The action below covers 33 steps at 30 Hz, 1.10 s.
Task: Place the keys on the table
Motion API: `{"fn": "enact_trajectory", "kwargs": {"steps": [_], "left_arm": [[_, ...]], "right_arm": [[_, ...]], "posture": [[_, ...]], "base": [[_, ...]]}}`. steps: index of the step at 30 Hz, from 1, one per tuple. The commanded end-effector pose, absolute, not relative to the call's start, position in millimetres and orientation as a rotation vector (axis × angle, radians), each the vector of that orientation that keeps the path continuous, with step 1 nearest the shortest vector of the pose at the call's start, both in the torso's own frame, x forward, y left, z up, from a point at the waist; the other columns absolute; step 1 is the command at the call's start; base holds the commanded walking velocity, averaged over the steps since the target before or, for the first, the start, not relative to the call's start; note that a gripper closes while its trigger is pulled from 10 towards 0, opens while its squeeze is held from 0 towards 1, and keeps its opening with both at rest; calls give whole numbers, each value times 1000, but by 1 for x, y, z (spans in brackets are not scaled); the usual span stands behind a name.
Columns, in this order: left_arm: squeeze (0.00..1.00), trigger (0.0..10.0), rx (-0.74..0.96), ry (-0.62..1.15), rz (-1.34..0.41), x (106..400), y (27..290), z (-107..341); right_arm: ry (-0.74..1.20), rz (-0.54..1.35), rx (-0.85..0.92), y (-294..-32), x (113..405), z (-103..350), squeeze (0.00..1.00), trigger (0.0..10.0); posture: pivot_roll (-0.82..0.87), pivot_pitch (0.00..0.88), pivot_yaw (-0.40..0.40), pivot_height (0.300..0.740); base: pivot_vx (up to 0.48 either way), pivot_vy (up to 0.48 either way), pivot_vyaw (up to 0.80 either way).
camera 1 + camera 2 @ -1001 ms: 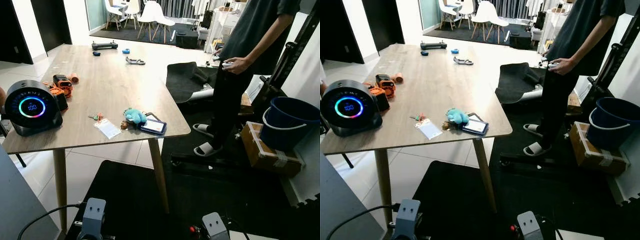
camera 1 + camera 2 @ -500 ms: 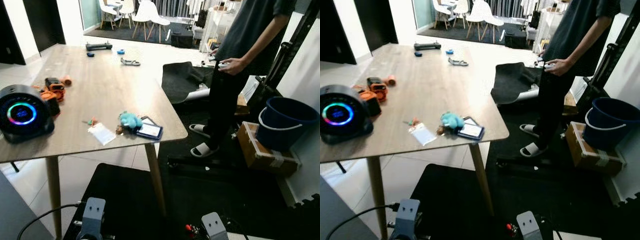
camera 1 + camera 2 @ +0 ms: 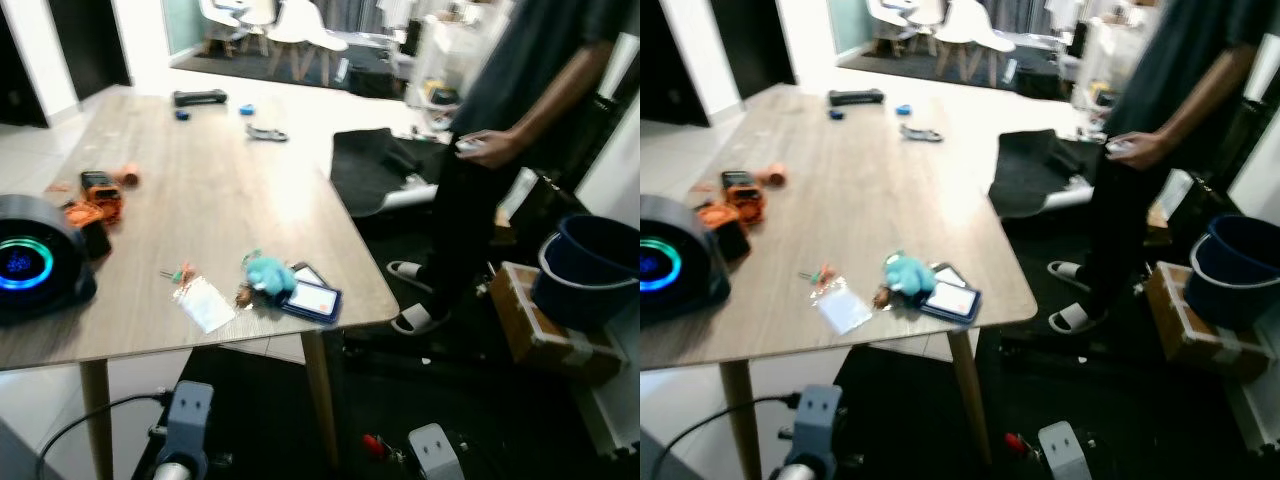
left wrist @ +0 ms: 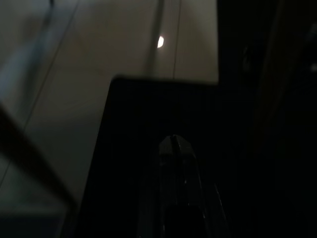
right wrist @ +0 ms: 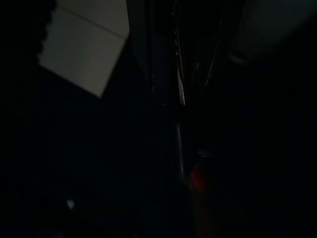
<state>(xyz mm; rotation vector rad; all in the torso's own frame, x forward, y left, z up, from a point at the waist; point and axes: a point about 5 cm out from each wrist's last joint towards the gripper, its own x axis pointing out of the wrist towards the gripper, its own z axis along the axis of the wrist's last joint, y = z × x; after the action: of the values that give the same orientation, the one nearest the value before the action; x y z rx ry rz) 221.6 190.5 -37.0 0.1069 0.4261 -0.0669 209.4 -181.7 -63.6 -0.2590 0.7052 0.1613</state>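
A bunch of keys with a teal plush charm (image 3: 264,276) lies on the wooden table (image 3: 230,190), close to its near right corner. A small second set of keys with red and green tags (image 3: 181,272) rests a little to the left. Both arms hang low in front of the table, with their grey wrists (image 3: 188,420) (image 3: 436,452) at the bottom of the left eye view. In the dark left wrist view, my left gripper (image 4: 172,143) points at the black floor mat, its fingers pressed together and holding nothing. The right wrist view is too dark to read.
A blue card holder (image 3: 313,299) and a clear bag (image 3: 205,303) lie beside the plush keys. A round black speaker (image 3: 28,262) and orange tools (image 3: 95,195) sit at the table's left. A person (image 3: 500,150) stands to the right, near a blue bucket (image 3: 592,270) and a cardboard box (image 3: 545,325).
The camera has shifted and the picture is now blurred. The things on the table lie where they were, and the arms still hang low.
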Motion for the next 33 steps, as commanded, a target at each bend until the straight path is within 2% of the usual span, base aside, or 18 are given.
{"fn": "enact_trajectory", "kwargs": {"steps": [1, 16, 33], "left_arm": [[0, 10000, 113, 443, -65, 219, 192, -39], [0, 10000, 111, 441, -59, 218, 194, -39], [0, 10000, 112, 439, -65, 217, 193, -39]], "right_arm": [[732, 149, -253, -186, 201, -68, 0, 10000], [729, 177, -285, -182, 200, -69, 0, 10000], [727, 190, -300, -182, 200, -69, 0, 10000]], "posture": [[100, 23, -64, 740], [103, 34, -60, 740], [103, 35, -61, 740]], "base": [[0, 0, 0], [0, 0, 0], [0, 0, 781]]}}
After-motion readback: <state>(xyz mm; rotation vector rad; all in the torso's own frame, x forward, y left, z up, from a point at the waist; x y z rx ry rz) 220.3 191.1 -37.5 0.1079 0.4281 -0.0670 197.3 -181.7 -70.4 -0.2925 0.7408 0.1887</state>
